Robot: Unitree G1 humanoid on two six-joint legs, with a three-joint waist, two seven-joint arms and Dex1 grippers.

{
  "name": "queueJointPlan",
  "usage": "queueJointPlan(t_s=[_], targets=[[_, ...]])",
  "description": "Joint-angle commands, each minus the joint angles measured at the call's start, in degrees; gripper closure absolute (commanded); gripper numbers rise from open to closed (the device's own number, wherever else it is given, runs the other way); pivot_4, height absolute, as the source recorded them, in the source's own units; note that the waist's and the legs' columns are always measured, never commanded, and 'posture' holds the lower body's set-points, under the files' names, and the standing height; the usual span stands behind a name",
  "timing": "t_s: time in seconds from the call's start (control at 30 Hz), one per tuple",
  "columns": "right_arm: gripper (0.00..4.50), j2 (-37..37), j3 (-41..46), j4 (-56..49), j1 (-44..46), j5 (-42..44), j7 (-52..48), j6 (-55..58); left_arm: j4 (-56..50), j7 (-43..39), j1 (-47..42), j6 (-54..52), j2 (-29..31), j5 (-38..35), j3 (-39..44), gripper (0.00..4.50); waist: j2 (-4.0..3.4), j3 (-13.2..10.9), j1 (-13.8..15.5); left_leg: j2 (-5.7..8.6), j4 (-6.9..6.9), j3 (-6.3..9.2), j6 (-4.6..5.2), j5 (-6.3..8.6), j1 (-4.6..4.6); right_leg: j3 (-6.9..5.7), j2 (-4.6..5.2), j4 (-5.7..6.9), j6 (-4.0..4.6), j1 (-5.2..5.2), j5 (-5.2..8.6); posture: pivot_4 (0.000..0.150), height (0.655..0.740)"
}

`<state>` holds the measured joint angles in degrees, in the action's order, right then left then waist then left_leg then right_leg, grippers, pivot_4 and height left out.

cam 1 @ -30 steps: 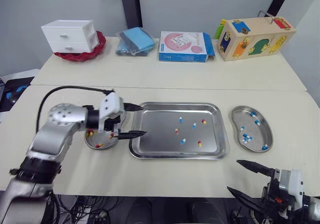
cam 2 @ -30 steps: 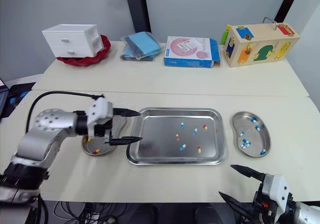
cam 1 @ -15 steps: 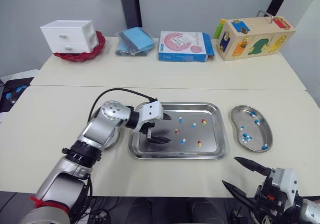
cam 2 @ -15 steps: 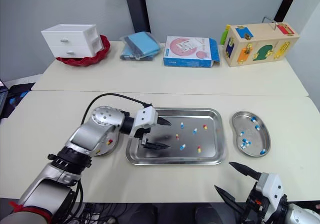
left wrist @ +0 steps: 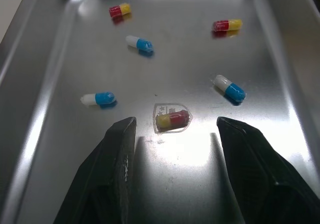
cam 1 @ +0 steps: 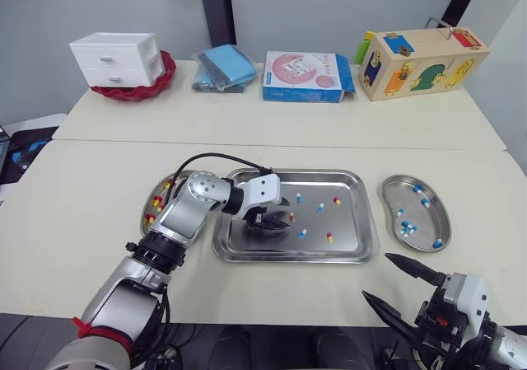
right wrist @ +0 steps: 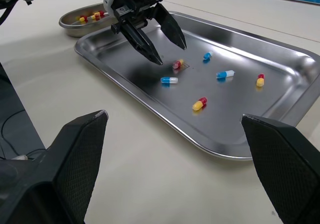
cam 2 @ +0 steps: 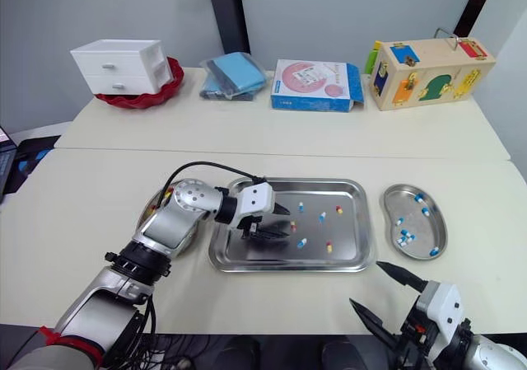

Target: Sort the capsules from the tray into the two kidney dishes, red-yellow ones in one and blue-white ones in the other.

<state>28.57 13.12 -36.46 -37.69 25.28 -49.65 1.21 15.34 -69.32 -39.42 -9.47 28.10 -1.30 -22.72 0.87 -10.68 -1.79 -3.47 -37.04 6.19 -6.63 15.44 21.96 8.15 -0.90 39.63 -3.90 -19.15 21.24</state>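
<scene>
The steel tray (cam 1: 296, 258) holds several loose capsules, red-yellow and blue-white. My left gripper (cam 1: 277, 213) is low over the tray's left half, open. In the left wrist view its fingers (left wrist: 117, 154) stand on either side of a red-yellow capsule (left wrist: 172, 119) without touching it. Nearby lie a blue-white capsule (left wrist: 230, 88) and another (left wrist: 98, 99). The left kidney dish (cam 1: 151, 203) holds red-yellow capsules; the right kidney dish (cam 1: 387, 195) holds blue-white ones. My right gripper (cam 1: 375, 276) hangs open at the table's near edge, holding nothing.
On the far table stand a white drawer box (cam 1: 115, 57) in a red bowl, a blue cloth pack (cam 1: 222, 67), a blue-pink carton (cam 1: 305, 76) and a wooden toy box (cam 1: 420, 61). A black cable (cam 1: 218, 157) loops over my left arm.
My left gripper has moved right from the left dish into the tray and come down around a red-yellow capsule. The right gripper has barely shifted.
</scene>
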Motion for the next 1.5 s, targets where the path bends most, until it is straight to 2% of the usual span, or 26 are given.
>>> queueJointPlan(t_s=[0.03, 0.57, 0.67, 0.77, 1.2, 1.33, 1.5], targets=[[0.0, 0.41, -0.28, -2.58, -0.85, -0.07, 0.87, -0.22, -0.32, 0.43, -0.6, 0.03, -1.29, 0.18, 0.09, 1.86, 0.0, 0.0, -0.01, 0.0, 0.0, 0.0, 0.0, 0.0, 0.0, 0.0, 0.0, 0.0, 0.0, 0.0, 0.0, 0.15, 0.74], [0.0, 1.39, -0.34, -2.66, -1.3, -0.08, 1.81, -0.52, 0.73, 0.8, 0.31, -0.21, -3.06, 2.76, -0.46, 1.86, 0.0, 0.0, 0.0, 0.0, 0.0, 0.01, 0.0, 0.0, 0.0, -0.01, 0.0, 0.01, 0.0, 0.0, 0.0, 0.15, 0.74], [0.0, 1.42, -0.39, -2.89, -1.64, -0.04, 1.99, -0.47, 1.29, 1.2, 0.25, 0.12, -3.53, 2.93, -0.2, 2.43, 0.0, 0.0, 0.01, 0.0, 0.0, 0.01, 0.0, 0.0, 0.0, -0.01, 0.0, 0.01, 0.0, 0.0, 0.0, 0.15, 0.74], [0.0, 1.52, -0.37, -3.02, -1.96, 0.02, 2.14, -0.52, 1.54, 1.2, 0.23, 0.27, -3.54, 3.18, -0.26, 3.31, 0.0, 0.0, 0.01, 0.0, -0.01, 0.01, 0.0, 0.0, -0.01, -0.01, 0.0, 0.02, 0.0, 0.0, 0.0, 0.15, 0.74], [0.0, 1.49, -0.46, -2.09, -2.6, -0.23, 2.1, -1.62, 1.0, 1.08, 0.87, 0.69, -3.08, 3.44, -0.37, 3.31, 0.0, 0.01, 0.0, 0.0, -0.01, 0.01, 0.0, 0.0, -0.02, -0.01, 0.0, 0.04, 0.0, 0.01, 0.0, 0.15, 0.74], [0.0, 1.48, -0.55, -2.02, -2.91, -0.35, 2.17, -1.88, 0.79, 1.71, 1.17, 1.47, -3.06, 3.74, -0.3, 4.05, 0.0, 0.01, 0.01, 0.0, -0.01, 0.01, 0.0, 0.0, -0.02, -0.01, 0.0, 0.04, 0.0, 0.01, 0.0, 0.15, 0.74], [0.0, 1.46, -0.62, -2.44, -2.89, -0.43, 2.47, -1.58, 0.69, 1.79, 1.48, 1.97, -3.1, 3.82, -0.21, 4.05, -0.01, 0.02, 0.01, 0.0, -0.01, 0.01, 0.0, 0.0, -0.03, 0.0, 0.0, 0.05, 0.0, 0.01, 0.0, 0.15, 0.74]])
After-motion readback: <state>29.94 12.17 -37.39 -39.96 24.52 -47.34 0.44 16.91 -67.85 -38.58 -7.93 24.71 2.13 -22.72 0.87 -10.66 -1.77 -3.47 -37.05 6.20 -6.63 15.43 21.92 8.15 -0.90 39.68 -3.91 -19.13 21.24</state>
